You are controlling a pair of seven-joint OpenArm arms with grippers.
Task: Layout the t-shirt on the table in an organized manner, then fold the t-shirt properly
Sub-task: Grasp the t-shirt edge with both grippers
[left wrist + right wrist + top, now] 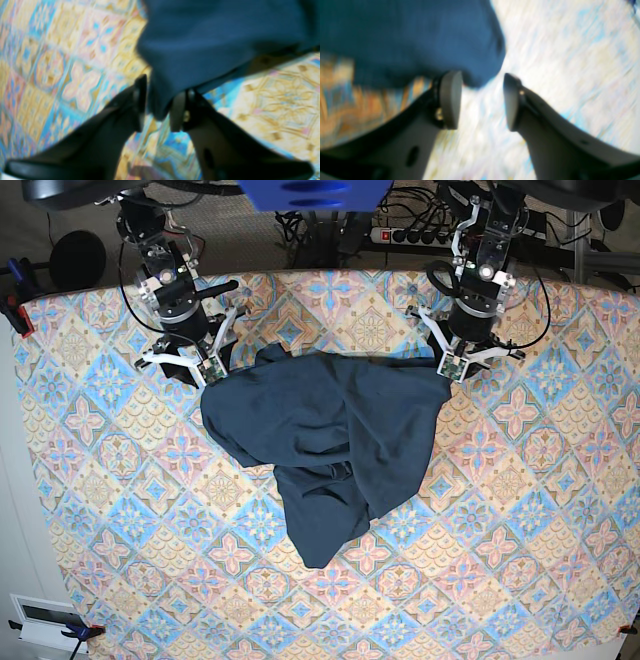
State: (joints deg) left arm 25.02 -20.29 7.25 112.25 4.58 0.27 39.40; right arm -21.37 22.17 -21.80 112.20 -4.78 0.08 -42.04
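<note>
The dark navy t-shirt (320,430) lies crumpled in the middle of the patterned table (120,480), with a tail bunched toward the front. In the base view my left gripper (450,365) is at the shirt's right back corner and my right gripper (208,370) is at its left back corner. In the left wrist view my left gripper (162,86) has a corner of the shirt (212,42) pinched between its pads. In the right wrist view my right gripper (480,82) stands wide open, with the shirt's edge (407,40) just past the fingertips and nothing between the jaws.
Cables and a power strip (410,235) lie behind the table's back edge. Clamps hold the cloth at the left edge (15,310) and the front left corner (75,630). A white box (45,615) sits off the front left corner.
</note>
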